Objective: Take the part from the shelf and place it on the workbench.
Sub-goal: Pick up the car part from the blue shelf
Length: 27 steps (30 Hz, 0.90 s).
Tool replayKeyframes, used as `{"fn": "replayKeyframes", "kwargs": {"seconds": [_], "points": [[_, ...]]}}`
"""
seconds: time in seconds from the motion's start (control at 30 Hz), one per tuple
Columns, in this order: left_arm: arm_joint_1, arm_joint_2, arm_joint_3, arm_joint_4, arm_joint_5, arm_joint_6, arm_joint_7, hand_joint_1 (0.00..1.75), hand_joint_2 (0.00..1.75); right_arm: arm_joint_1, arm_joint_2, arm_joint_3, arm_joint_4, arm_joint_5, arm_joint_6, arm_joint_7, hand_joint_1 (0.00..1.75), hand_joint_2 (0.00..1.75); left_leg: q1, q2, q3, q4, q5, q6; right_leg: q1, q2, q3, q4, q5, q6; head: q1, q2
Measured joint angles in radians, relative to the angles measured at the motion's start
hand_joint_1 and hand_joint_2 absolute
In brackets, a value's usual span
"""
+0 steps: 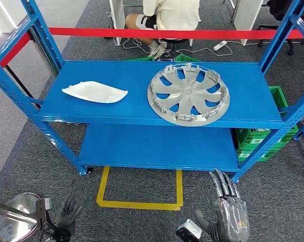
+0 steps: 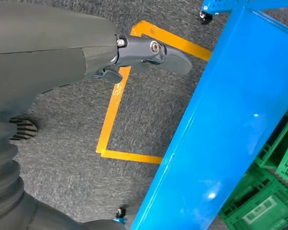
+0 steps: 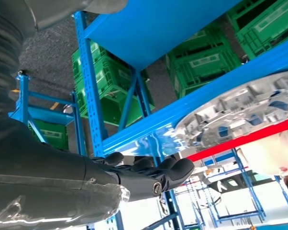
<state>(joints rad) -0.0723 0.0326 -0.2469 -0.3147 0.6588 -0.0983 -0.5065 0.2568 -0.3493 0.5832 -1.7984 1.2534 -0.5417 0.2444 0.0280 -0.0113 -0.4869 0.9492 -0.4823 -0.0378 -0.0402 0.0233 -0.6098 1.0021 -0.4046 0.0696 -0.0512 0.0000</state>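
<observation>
Left hand [image 1: 67,214] hung low at the bottom left of the head view, over grey carpet [image 1: 36,166], fingers loosely spread w/ nothing in them. In the left wrist view its fingers [image 2: 160,52] stuck out straight above the yellow floor tape [image 2: 110,120], beside the blue edge of the shelf [image 2: 222,124].

On the top board of the blue shelf [image 1: 143,108], toward its left, lay a white plastic panel [image 1: 94,92], flat, long and pointed at both ends. Right of it, apart from it, lay the silver hubcap [image 1: 188,94], inner side up, its near rim close to the shelf's front edge. Lower board [image 1: 158,146] was blue too. A yellow tape rectangle [image 1: 140,202] marked the floor in front of the shelf, between the two hands.

Behind the shelf ran a red bar [image 1: 162,34]; past it a person [image 1: 169,15] sat on a stool, back to the camera.

Green crates [image 1: 272,138] stood at the shelf's right end, on the floor behind its right post.

Right hand [image 1: 230,212] was at the bottom right of the head view, fingers straight and pointing toward the shelf, thumb out to the side, holding nothing. Right wrist view showed the fingers [image 3: 149,165] stretched out below the shelf edge, w/ the hubcap [image 3: 243,105] above on the board, well apart from them.
</observation>
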Motion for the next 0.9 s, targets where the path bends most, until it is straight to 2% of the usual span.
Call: {"fn": "replayKeyframes", "kwargs": {"seconds": [0.07, 0.1, 0.17, 0.2, 0.23, 0.27, 0.33, 0.37, 0.4, 0.43, 0.5, 0.57, 0.6, 0.67, 0.7, 0.73, 0.77, 0.8, 0.83, 0.87, 0.9], "points": [[-0.002, -0.001, 0.001, 0.000, 0.000, 0.000, 0.001, 0.00, 1.75, -0.002, 0.001, 0.000, 0.001, 0.000, 0.000, 0.000, 0.00, 1.75, 0.004, 0.004, 0.006, -0.019, 0.015, 0.012, 0.002, -0.007, -0.012, 0.020, -0.016, 0.006, 0.004, 0.000], [-0.002, -0.001, 0.001, 0.000, 0.000, 0.000, 0.001, 0.00, 1.75, -0.004, 0.001, 0.001, 0.002, 0.001, 0.000, 0.000, 0.00, 1.75, 0.007, 0.006, 0.009, -0.028, 0.021, 0.016, 0.004, -0.010, -0.031, 0.060, -0.039, 0.007, 0.008, 0.000], [-0.002, -0.001, 0.001, 0.000, 0.000, 0.000, 0.001, 0.00, 1.75, -0.006, 0.003, 0.001, 0.006, 0.001, 0.000, 0.000, 0.00, 1.75, 0.005, 0.009, 0.009, -0.029, 0.022, 0.019, 0.005, -0.014, -0.090, 0.192, -0.100, 0.010, 0.014, 0.000], [-0.001, -0.001, 0.001, 0.000, 0.000, 0.000, 0.002, 0.00, 1.75, -0.006, 0.003, 0.002, 0.008, 0.000, 0.000, 0.000, 0.00, 1.75, 0.005, 0.010, 0.010, -0.029, 0.021, 0.019, 0.005, -0.014, -0.116, 0.247, -0.118, 0.012, 0.015, 0.000], [-0.001, -0.001, 0.002, 0.000, 0.000, 0.000, 0.002, 0.00, 1.75, -0.006, 0.003, 0.001, 0.010, 0.000, 0.001, 0.000, 0.00, 1.75, 0.005, 0.010, 0.011, -0.028, 0.020, 0.018, 0.005, -0.015, -0.126, 0.271, -0.119, 0.013, 0.015, 0.000], [-0.001, -0.002, 0.003, 0.000, 0.000, 0.000, 0.003, 0.00, 1.75, -0.006, 0.003, 0.001, 0.012, 0.000, 0.001, 0.000, 0.00, 1.75, 0.007, 0.010, 0.013, -0.027, 0.018, 0.016, 0.005, -0.016, -0.115, 0.250, -0.099, 0.015, 0.015, 0.000], [-0.001, -0.004, 0.006, 0.000, 0.000, 0.000, 0.003, 0.00, 1.75, -0.008, 0.003, 0.001, 0.014, 0.000, 0.001, 0.000, 0.00, 1.75, 0.010, 0.008, 0.018, -0.019, 0.008, 0.005, 0.002, -0.019, -0.048, 0.125, -0.040, 0.019, 0.015, 0.000], [-0.001, -0.002, 0.008, 0.000, 0.000, 0.000, 0.003, 0.00, 1.75, -0.010, 0.004, 0.001, 0.016, 0.001, 0.001, 0.000, 0.00, 1.75, 0.009, 0.007, 0.018, -0.012, 0.001, -0.003, 0.002, -0.019, -0.015, 0.066, -0.025, 0.018, 0.018, 0.000], [-0.001, -0.001, 0.009, 0.000, -0.002, -0.001, 0.003, 0.00, 1.75, -0.011, 0.004, 0.001, 0.017, 0.001, 0.001, -0.001, 0.00, 1.75, 0.008, 0.007, 0.016, -0.007, -0.005, -0.010, 0.002, -0.018, 0.004, 0.032, -0.022, 0.011, 0.019, 0.000], [-0.002, 0.000, 0.010, 0.000, -0.005, -0.001, 0.003, 0.00, 1.75, -0.012, 0.005, 0.001, 0.018, 0.001, 0.001, -0.003, 0.00, 1.75, 0.005, 0.007, 0.013, -0.003, -0.009, -0.016, 0.003, -0.016, 0.010, 0.022, -0.030, 0.003, 0.017, 0.000], [-0.003, 0.000, 0.011, 0.000, -0.014, -0.003, 0.003, 0.00, 1.75, -0.013, 0.006, 0.002, 0.019, 0.005, 0.001, -0.009, 0.00, 1.75, 0.006, 0.007, 0.011, -0.003, -0.013, -0.024, 0.006, -0.012, 0.005, 0.030, -0.038, -0.019, 0.010, 0.000], [-0.006, -0.003, 0.012, 0.000, -0.019, -0.004, 0.003, 0.00, 1.75, -0.016, 0.009, 0.002, 0.019, 0.008, 0.002, -0.015, 0.00, 1.75, 0.009, 0.009, 0.001, 0.023, -0.031, -0.030, 0.008, -0.011, 0.007, 0.032, -0.044, -0.034, 0.006, 0.000], [-0.008, -0.004, 0.013, 0.000, -0.022, -0.004, 0.004, 0.00, 1.75, -0.020, 0.011, 0.002, 0.019, 0.009, 0.004, -0.016, 0.00, 1.75, 0.009, 0.009, -0.021, 0.066, -0.053, -0.032, 0.008, -0.011, 0.010, 0.031, -0.046, -0.041, 0.005, 0.000], [-0.010, -0.004, 0.016, 0.000, -0.030, -0.004, 0.007, 0.00, 1.75, -0.026, 0.016, 0.002, 0.022, 0.011, 0.007, -0.018, 0.00, 1.75, 0.004, 0.010, -0.104, 0.210, -0.110, -0.028, 0.011, -0.012, 0.013, 0.031, -0.051, -0.049, 0.001, 0.000], [-0.008, -0.005, 0.018, 0.000, -0.036, -0.004, 0.009, 0.00, 1.75, -0.028, 0.018, 0.002, 0.024, 0.011, 0.009, -0.019, 0.00, 1.75, 0.002, 0.010, -0.149, 0.280, -0.130, -0.026, 0.013, -0.012, 0.015, 0.031, -0.054, -0.052, 0.000, 0.000], [-0.006, -0.006, 0.021, 0.001, -0.044, -0.004, 0.011, 0.00, 1.75, -0.029, 0.020, 0.003, 0.027, 0.012, 0.010, -0.019, 0.00, 1.75, 0.000, 0.009, -0.181, 0.321, -0.130, -0.022, 0.014, -0.011, 0.019, 0.031, -0.058, -0.053, 0.000, 0.000], [-0.005, -0.007, 0.025, 0.001, -0.052, -0.004, 0.013, 0.00, 1.75, -0.029, 0.021, 0.003, 0.030, 0.013, 0.011, -0.019, 0.00, 1.75, -0.002, 0.009, -0.195, 0.323, -0.108, -0.018, 0.016, -0.010, 0.025, 0.031, -0.062, -0.054, 0.000, 0.000], [-0.004, -0.008, 0.030, 0.001, -0.061, -0.004, 0.014, 0.00, 1.75, -0.029, 0.023, 0.004, 0.032, 0.013, 0.012, -0.018, 0.00, 1.75, -0.003, 0.010, -0.187, 0.285, -0.065, -0.013, 0.017, -0.009, 0.033, 0.031, -0.067, -0.052, -0.001, 0.000], [-0.004, -0.008, 0.037, 0.001, -0.069, -0.005, 0.015, 0.00, 1.75, -0.030, 0.024, 0.005, 0.034, 0.014, 0.013, -0.018, 0.00, 1.75, -0.004, 0.010, -0.166, 0.221, -0.015, -0.007, 0.017, -0.008, 0.042, 0.031, -0.073, -0.049, -0.001, 0.000], [-0.004, -0.009, 0.042, 0.001, -0.076, -0.006, 0.016, 0.00, 1.75, -0.031, 0.024, 0.006, 0.036, 0.015, 0.014, -0.018, 0.00, 1.75, -0.006, 0.009, -0.142, 0.157, 0.023, -0.003, 0.019, -0.007, 0.048, 0.032, -0.080, -0.044, -0.002, 0.000], [-0.005, -0.009, 0.047, 0.001, -0.081, -0.006, 0.017, 0.00, 1.75, -0.033, 0.025, 0.008, 0.038, 0.016, 0.016, -0.018, 0.00, 1.75, -0.007, 0.010, -0.121, 0.103, 0.045, 0.000, 0.021, -0.006, 0.053, 0.032, -0.087, -0.037, -0.002, 0.000]]}}
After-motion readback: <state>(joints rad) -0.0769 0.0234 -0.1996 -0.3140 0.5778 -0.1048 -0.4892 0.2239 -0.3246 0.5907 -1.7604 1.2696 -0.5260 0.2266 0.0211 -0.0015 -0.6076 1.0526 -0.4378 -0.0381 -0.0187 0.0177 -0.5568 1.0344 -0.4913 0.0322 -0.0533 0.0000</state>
